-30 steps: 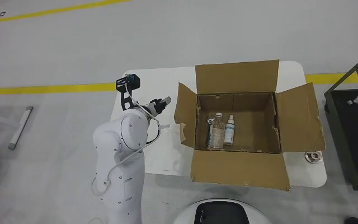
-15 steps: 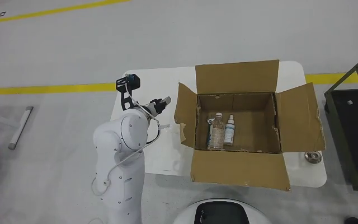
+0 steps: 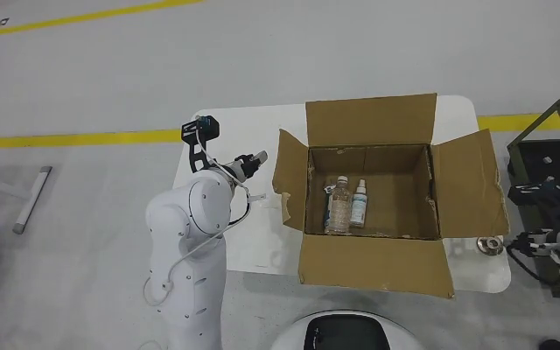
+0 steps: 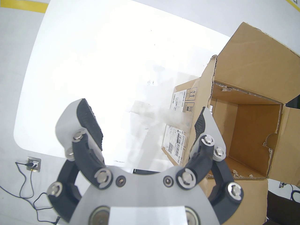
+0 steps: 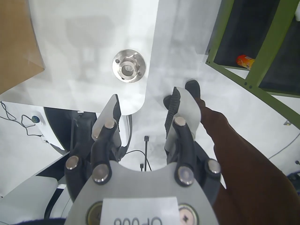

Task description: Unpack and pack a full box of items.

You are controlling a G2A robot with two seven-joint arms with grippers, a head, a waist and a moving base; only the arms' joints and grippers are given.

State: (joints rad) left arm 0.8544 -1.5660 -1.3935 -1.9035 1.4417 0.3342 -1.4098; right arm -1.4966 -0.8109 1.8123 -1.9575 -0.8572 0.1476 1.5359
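Right claw (image 5: 145, 97) newly near the metal flange (image 5: 129, 65), jaws apart.

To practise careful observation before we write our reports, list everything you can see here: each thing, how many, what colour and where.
table: one, white, under the box
box: one, brown cardboard, flaps open, on the table
clear bottle: one, see-through with a label, inside the box
spray bottle: one, white, inside the box beside the clear bottle
metal disc: one, silver, on the table near its corner, apart from the box
rack: one, green frame, on the floor beside the table
can: one, orange, on a rack shelf
floor lines: two, yellow, on the grey floor
left gripper: one, grey and black, above the table beside the box, jaws open
right gripper: one, grey and black, by the table corner near the metal disc, jaws open
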